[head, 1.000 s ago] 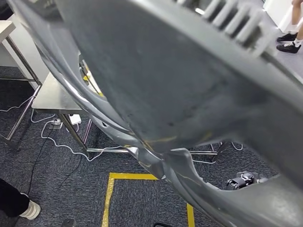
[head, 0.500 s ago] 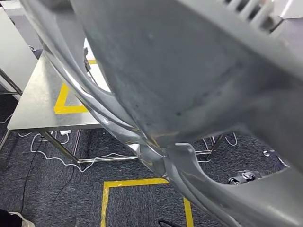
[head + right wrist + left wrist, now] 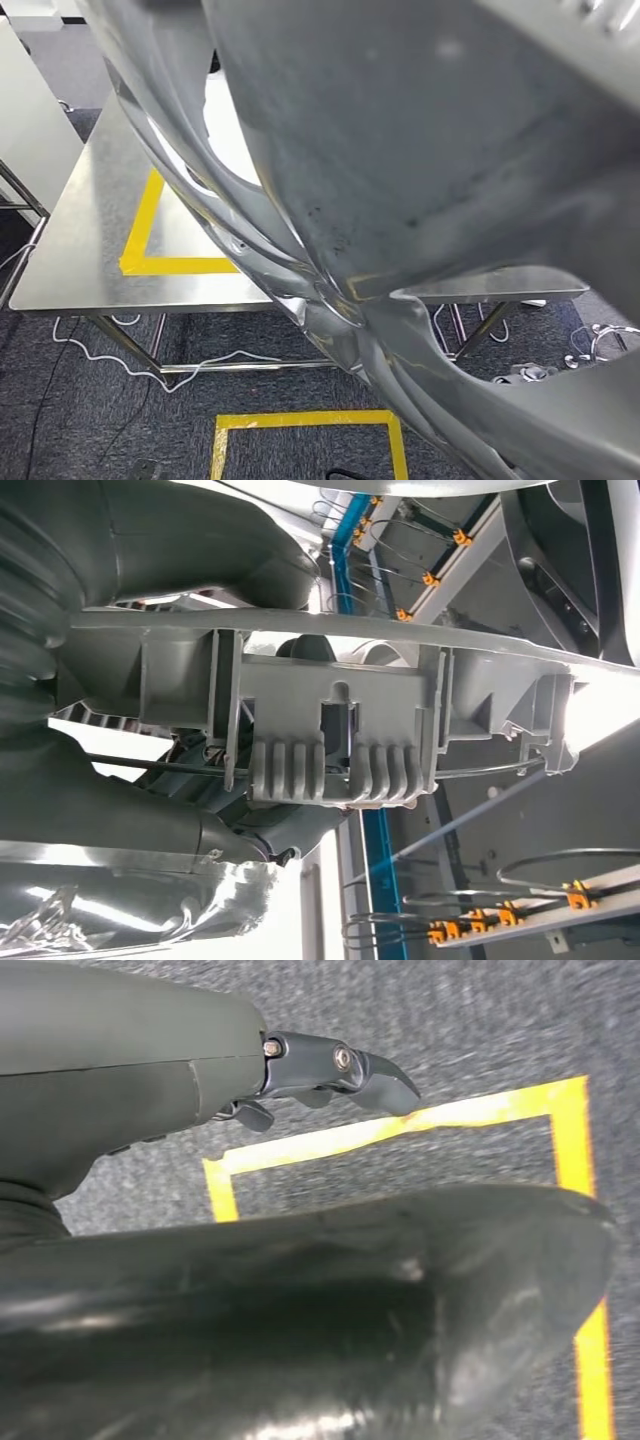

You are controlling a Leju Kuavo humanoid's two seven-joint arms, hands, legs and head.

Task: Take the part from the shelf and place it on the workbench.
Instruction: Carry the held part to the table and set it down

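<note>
Carrying a big grey part point(image 3: 423, 150) close under the head camera, above the steel workbench point(image 3: 83, 250).

Left hand point(image 3: 249, 1080) rests along the part's edge, fingers near straight; right hand point(image 3: 113, 800) appears wrapped round its ribbed bracket. Risk, as I judge it: the part hides most of the bench and its yellow tape point(image 3: 143, 225), so it could be lowered off-mark or catch the edge.

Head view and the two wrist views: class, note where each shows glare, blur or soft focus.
Head view: the grey part is close and soft, with bright glints on its curved edge and glare on the steel workbench. Left wrist view: the part is dark and blurred, the yellow floor tape slightly smeared. Right wrist view: the ribbed bracket is sharp, and the bright patches behind it are blown out white.
</note>
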